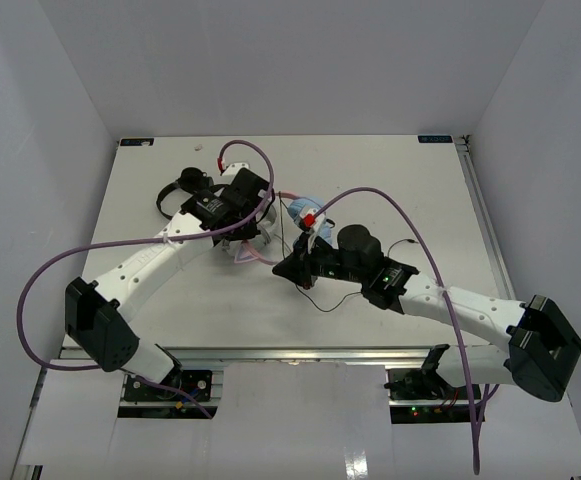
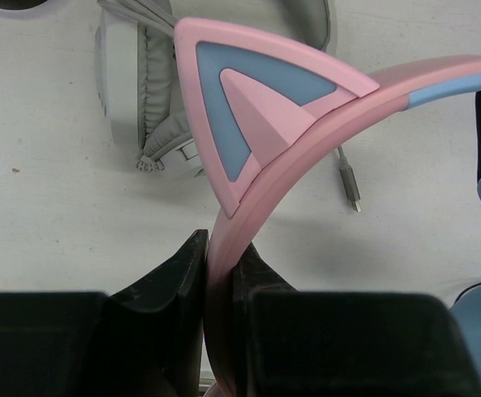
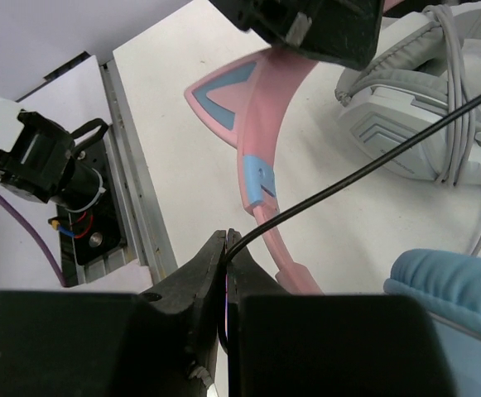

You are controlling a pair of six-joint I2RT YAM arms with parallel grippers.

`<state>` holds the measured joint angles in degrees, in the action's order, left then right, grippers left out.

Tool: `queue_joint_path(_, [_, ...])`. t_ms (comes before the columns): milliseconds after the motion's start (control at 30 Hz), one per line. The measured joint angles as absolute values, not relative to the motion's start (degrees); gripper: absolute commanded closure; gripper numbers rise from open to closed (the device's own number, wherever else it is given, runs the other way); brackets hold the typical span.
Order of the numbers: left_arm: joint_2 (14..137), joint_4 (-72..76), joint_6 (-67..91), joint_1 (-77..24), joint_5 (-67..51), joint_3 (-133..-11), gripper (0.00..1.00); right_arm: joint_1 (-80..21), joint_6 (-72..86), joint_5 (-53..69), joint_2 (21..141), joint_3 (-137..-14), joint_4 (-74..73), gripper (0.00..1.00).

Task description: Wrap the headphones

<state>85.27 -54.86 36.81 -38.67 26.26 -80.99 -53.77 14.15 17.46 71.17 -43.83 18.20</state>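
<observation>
1. Pink headband [image 2: 306, 141] of the headphones [image 3: 252, 141] is clamped between the closed jaws of the left gripper [image 2: 221, 248], just below one cat ear [image 2: 248, 107] — a hold that seems meant to steady the set against pulling.
2. The thin dark cable [image 3: 364, 169] is pinched in the shut jaws of the right gripper [image 3: 226, 241] and is drawn taut, presumably so that it can be wound around the band.
3. The headphones are found near the middle of the table [image 1: 420, 180], just beside a grey-white pair [image 3: 406, 124] — a neighbour whose own cord [image 3: 454, 91] could be snagged.
</observation>
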Motion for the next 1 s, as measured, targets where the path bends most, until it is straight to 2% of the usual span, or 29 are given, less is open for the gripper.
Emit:
queue_joint_path(533, [80.2, -56.4, 43.1, -38.0, 26.6, -81.0, 1.00, -61.7, 10.5, -3.1, 71.2, -40.4, 21.1, 0.91])
queue_joint_path(1000, [76.7, -56.9, 45.1, -37.6, 26.8, -81.6, 1.00, -63.2, 7.7, -8.1, 72.6, -29.2, 34.5, 0.86])
